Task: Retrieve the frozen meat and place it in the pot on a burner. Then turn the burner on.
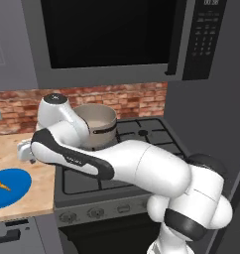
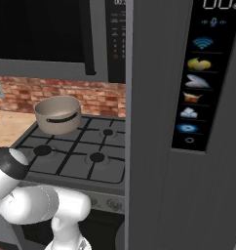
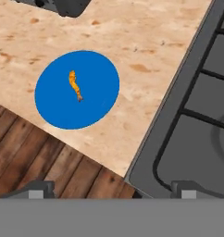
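The frozen meat (image 3: 75, 85) was orange-yellow on a plain blue plate (image 3: 97, 74); the counter (image 3: 146, 41) was pale speckled wood, the floor (image 3: 35, 157) brown planks, the pot (image 2: 57, 114) beige-grey with a dark handle, the stove (image 2: 76, 161) dark grey, the wall (image 1: 137, 96) red brick

One round beige-grey metal pot (image 1: 96, 124) is counted on the stove. One round flat blue plate (image 3: 93, 104) is counted on the wooden counter. One tiny orange-yellow morsel of frozen meat (image 3: 74, 85) is counted on that plate. One black gas stove (image 2: 81, 156) is counted, on which three burners are visible. One dark microwave (image 1: 112, 34) is counted above it.
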Controlling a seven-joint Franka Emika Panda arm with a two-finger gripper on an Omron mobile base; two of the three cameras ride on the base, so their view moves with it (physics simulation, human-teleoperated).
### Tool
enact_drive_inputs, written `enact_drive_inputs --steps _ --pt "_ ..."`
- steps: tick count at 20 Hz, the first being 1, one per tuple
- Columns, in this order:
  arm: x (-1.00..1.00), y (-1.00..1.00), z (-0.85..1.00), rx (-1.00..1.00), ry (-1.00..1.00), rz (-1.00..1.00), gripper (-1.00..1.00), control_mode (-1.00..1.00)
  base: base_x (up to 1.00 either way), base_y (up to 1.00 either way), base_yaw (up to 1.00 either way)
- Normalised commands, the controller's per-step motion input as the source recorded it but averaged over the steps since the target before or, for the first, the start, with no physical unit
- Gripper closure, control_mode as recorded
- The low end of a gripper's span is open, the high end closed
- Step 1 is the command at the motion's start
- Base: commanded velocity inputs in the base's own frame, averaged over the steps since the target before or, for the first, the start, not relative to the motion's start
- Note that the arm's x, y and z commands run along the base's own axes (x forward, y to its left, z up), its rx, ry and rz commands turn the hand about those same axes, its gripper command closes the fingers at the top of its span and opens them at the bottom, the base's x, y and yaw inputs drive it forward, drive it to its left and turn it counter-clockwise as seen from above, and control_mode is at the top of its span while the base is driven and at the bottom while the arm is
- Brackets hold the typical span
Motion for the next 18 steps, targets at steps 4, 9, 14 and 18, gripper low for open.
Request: enact_drive_inputs --steps 4,9,14,18 --pt "0.00 0.45 -0.09 -0.04 0.00 0.12 -1.00 -1.00 0.00 0.00 0.00" --pt "0.04 0.30 -0.18 -0.06 -0.03 0.00 -1.00 -1.00 0.00 0.00 0.00" --pt "0.07 0.66 -0.29 -0.10 -0.09 0.00 -1.00 -1.00 0.00 0.00 0.00" --pt "0.12 0.38 -0.23 0.00 -0.03 0.00 -1.00 -1.00 0.00 0.00 0.00"
